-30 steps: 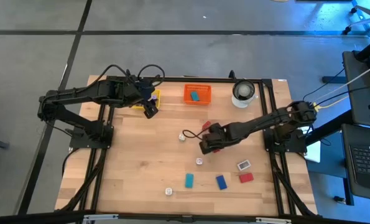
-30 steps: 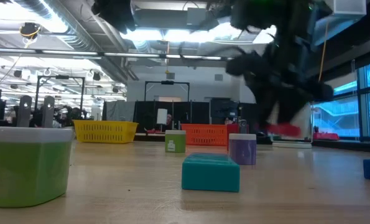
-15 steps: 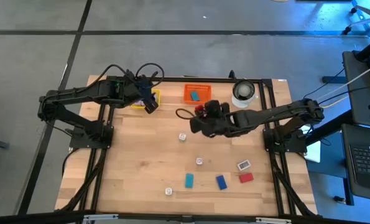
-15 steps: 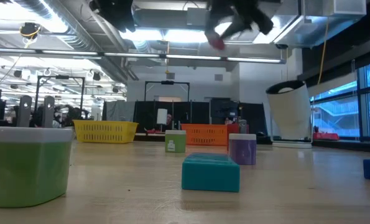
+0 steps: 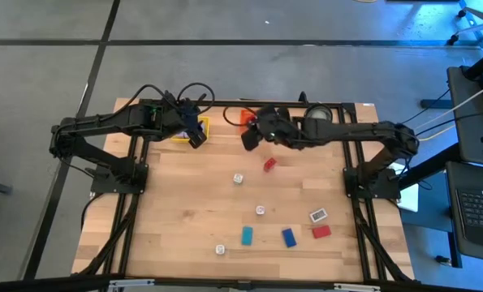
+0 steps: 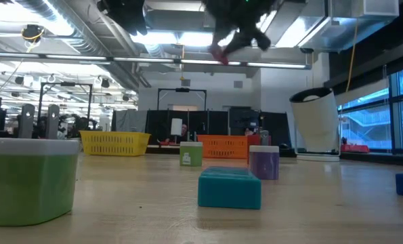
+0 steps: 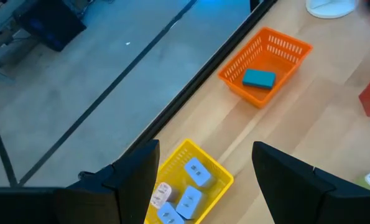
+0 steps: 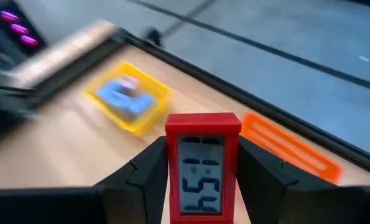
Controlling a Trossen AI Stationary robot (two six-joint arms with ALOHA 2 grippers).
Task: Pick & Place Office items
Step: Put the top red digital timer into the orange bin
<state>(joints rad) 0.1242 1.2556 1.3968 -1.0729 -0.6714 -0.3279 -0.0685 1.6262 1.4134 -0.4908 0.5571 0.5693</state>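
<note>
My right gripper [image 5: 249,139] hangs high over the orange tray [image 5: 257,122] at the table's far edge, shut on a red piece with a digital display [image 8: 203,163]. The low view shows that red piece [image 6: 218,53] well above the table. A teal block [image 7: 259,78] lies in the orange tray. My left gripper [image 5: 195,139] is open and hovers beside the yellow tray [image 5: 194,126], which holds pale pieces [image 7: 188,186]. Loose on the table are another red piece [image 5: 269,164], white cubes [image 5: 238,178], a teal block [image 5: 247,235] and a blue block [image 5: 289,237]. My right gripper pinches the red display piece between its two fingers [image 8: 148,171], one on each side face [image 8: 172,174], with the display turned toward the wrist camera. The arm reaches in from the table's right. The piece is lifted clear of the table and sits upright in the hold.
A white round container [image 5: 318,120] stands at the far edge, right of the orange tray. More pieces lie near the table's near right: a red one [image 5: 321,231], a grey-white one [image 5: 317,216] and a white cube [image 5: 220,250]. Bare wood lies on the near left.
My right gripper has risen from the middle of the table and swung toward the far edge and the orange tray, carrying the red display piece lifted clear. The other red piece has stayed where it lay.
</note>
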